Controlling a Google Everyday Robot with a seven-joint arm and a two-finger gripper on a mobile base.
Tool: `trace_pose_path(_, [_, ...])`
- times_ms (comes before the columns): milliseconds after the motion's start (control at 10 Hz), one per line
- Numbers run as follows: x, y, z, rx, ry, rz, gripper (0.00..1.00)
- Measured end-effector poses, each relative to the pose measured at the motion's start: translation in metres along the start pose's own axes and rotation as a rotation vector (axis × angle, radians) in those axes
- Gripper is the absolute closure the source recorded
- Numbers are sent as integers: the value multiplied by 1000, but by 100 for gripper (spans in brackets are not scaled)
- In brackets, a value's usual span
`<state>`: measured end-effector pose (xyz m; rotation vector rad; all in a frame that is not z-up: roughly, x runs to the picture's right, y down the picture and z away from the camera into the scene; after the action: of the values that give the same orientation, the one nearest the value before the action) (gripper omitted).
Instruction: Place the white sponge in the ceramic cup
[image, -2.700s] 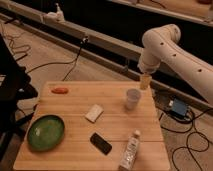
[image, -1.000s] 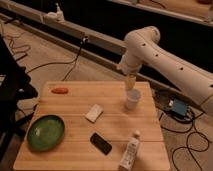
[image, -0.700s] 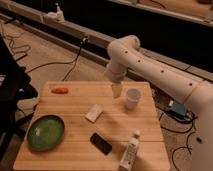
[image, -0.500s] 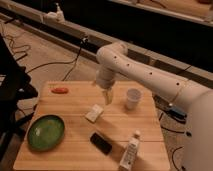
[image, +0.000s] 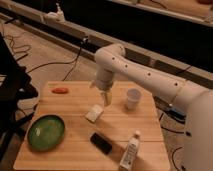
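The white sponge (image: 94, 113) lies flat near the middle of the wooden table (image: 75, 150). The ceramic cup (image: 132, 98) stands upright to its right, near the table's right edge. My gripper (image: 106, 98) hangs from the white arm, pointing down, well above and slightly right of the sponge, between the sponge and the cup. It holds nothing that I can see.
A green bowl (image: 46, 132) sits at the front left. A black phone (image: 101, 143) lies in front of the sponge. A clear bottle (image: 130, 151) lies at the front right. A small orange-red object (image: 60, 90) lies at the back left. Cables run over the floor.
The arm has swung left from beyond the cup and come down; the gripper now hangs well above the sponge. The objects on the table have not moved.
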<state>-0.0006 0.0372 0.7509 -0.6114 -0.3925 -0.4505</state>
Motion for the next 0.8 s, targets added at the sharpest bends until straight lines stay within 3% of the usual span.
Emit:
trace_pose_path(100, [11, 8, 5, -7, 1, 27, 22])
trace_pose_path(400, [19, 13, 37, -8, -48, 64, 22])
trace_pose_path(800, [19, 5, 85, -9, -124, 48, 22])
